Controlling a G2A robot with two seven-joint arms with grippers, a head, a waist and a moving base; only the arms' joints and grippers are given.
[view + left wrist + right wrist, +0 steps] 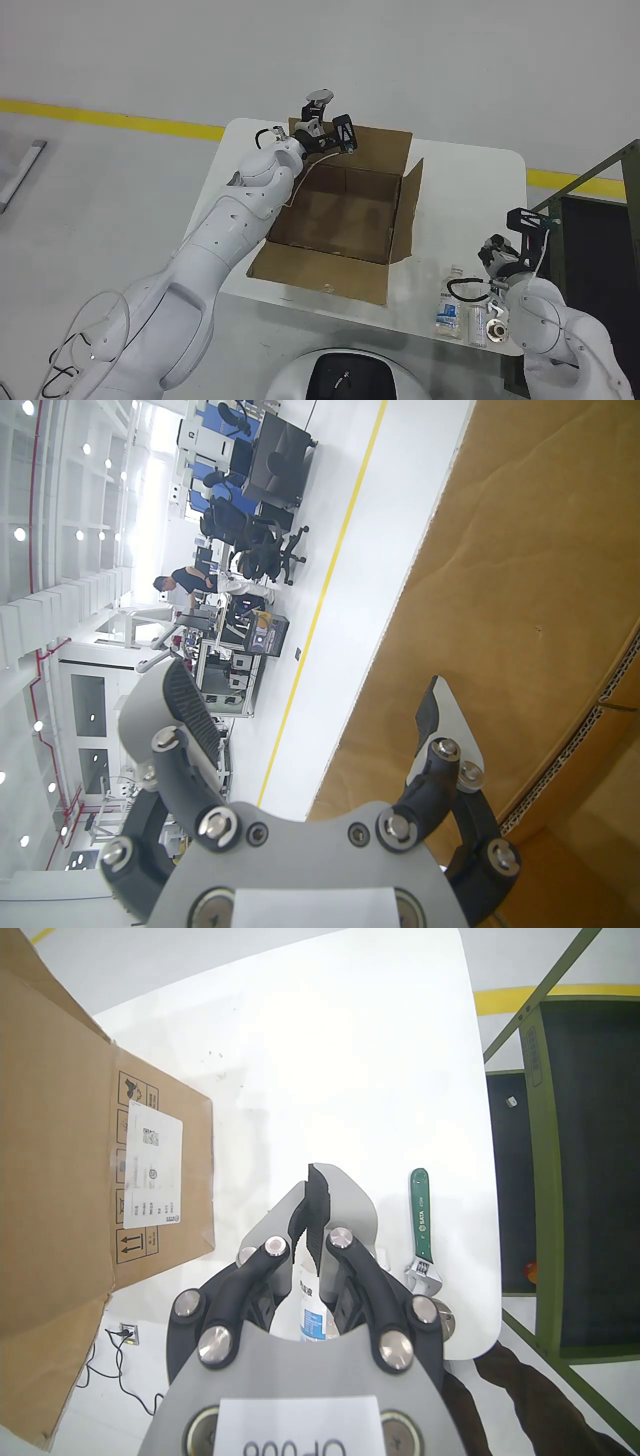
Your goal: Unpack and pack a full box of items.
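Observation:
An open cardboard box [320,270] stands mid-table, and its inside looks bare. My left gripper [333,115] hangs open at the box's far left corner. In the left wrist view this gripper [302,680] straddles the outer edge of the far flap [500,575]. A clear bottle with a blue label [450,305] lies near the table's front edge, right of the box. My right gripper [315,1195] hovers shut above that bottle [312,1308], with nothing between its pads. A green-handled wrench [420,1218] lies just beside it.
A small clear item [478,325] and a round metal piece [493,322] lie by the bottle. A dark green rack [600,220] stands off the white table's [470,190] right edge. The box's labelled side wall faces right.

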